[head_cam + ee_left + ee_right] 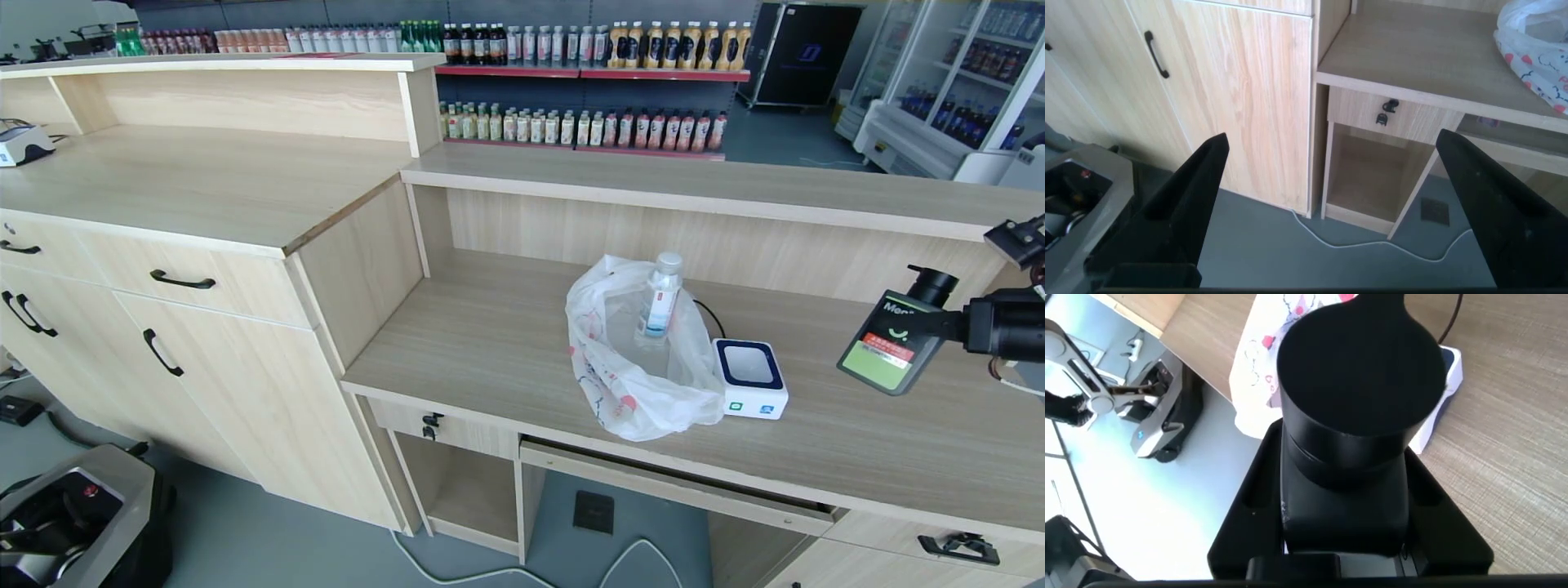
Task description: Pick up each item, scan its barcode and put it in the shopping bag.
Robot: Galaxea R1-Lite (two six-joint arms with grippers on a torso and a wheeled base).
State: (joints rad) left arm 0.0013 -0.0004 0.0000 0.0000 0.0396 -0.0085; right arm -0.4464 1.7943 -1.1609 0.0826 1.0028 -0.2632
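Note:
A white plastic shopping bag (633,384) lies open on the low counter (490,343), with a clear bottle (661,298) standing upright inside it. Touching the bag's right side is a small white and blue barcode scanner (749,377). My right gripper (951,322) is shut on a dark bottle (890,343) with a black cap and a green and red label, held tilted above the counter to the right of the scanner. In the right wrist view the black cap (1360,376) covers most of the bag (1261,367) and scanner (1451,371). My left gripper (1335,212) hangs open in front of the counter, higher than its top.
A taller cabinet (204,188) with drawers and doors stands left of the low counter. A raised back ledge (694,184) runs behind the bag. A cable (1372,241) lies on the floor, and a grey machine (73,514) sits at the lower left.

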